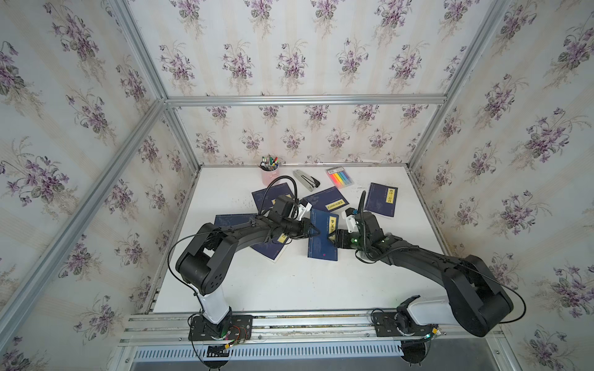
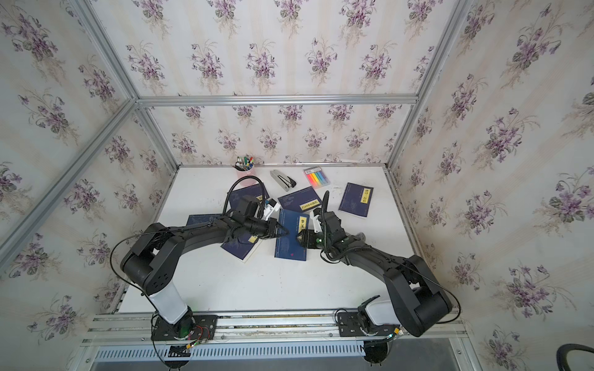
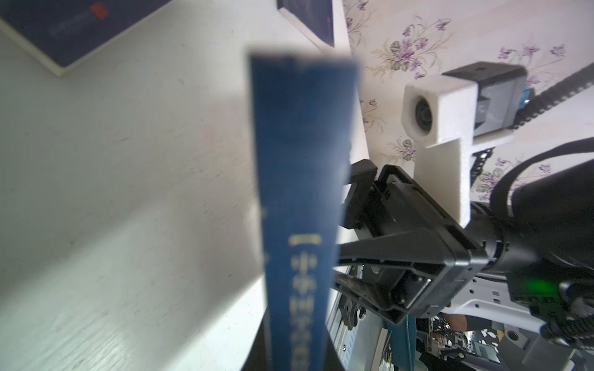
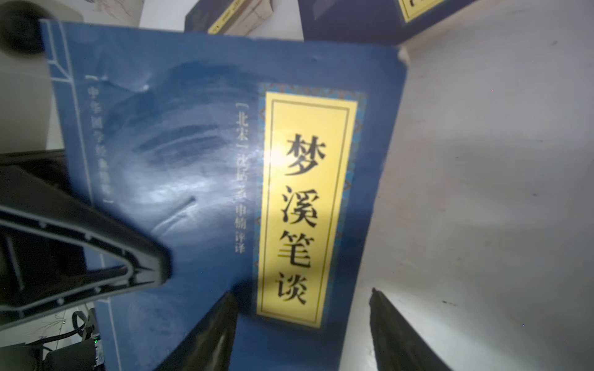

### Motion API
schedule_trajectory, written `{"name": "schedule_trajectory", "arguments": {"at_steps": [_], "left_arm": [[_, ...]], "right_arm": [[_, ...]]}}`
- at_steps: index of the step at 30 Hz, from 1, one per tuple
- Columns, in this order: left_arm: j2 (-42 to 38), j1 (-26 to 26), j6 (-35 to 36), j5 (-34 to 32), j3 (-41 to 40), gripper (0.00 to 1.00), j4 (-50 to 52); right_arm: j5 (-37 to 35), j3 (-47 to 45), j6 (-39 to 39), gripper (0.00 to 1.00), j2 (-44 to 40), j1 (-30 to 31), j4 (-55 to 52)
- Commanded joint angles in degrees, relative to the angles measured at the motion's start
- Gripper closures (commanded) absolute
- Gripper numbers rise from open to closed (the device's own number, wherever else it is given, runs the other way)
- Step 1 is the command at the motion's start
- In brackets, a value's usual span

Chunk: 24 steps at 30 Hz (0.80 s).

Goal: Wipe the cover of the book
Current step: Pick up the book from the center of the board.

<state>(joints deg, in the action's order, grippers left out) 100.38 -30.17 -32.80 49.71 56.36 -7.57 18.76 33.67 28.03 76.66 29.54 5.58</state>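
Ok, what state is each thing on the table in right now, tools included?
Middle blue book with yellow label: closed, cover up, smudged.
Left tool: shut on that book's spine edge.
Right tool: open, astride the book's opposite edge.
Pink pen cup: upright, holding pens.
Grey stapler: closed, lying flat.
Other dark blue books: closed, lying flat.

The white table (image 1: 289, 282) bears scattered blue books (image 1: 381, 199), a pen cup (image 1: 269, 176), a stapler (image 1: 307, 181) and highlighters (image 1: 340, 176).
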Motion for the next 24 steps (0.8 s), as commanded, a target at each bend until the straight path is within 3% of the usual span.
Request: {"name": "schedule_trajectory", "arguments": {"at_steps": [1, 7, 15, 24], "left_arm": [[-0.6, 0.5, 2.1, 7.7, 0.7, 1.0, -5.5], [-0.8, 1.0, -0.6, 13.4, -0.1, 1.0, -12.9], [-0.4, 1.1, -6.4, 18.6, -1.7, 1.0, -24.5], [-0.7, 2.0, -3.6, 14.0, -2.0, 1.0, -19.0]], "right_arm": [[1.9, -0.9, -1.6, 0.3, -2.6, -0.8, 2.3], [9.5, -4.4, -0.2, 0.3, -8.6, -3.5, 8.2], [13.8, -5.9, 0.8, 0.31, -11.4, -3.6, 11.8], [12.6, -5.7, 0.6, 0.4, -16.7, -3.6, 8.7]]}}
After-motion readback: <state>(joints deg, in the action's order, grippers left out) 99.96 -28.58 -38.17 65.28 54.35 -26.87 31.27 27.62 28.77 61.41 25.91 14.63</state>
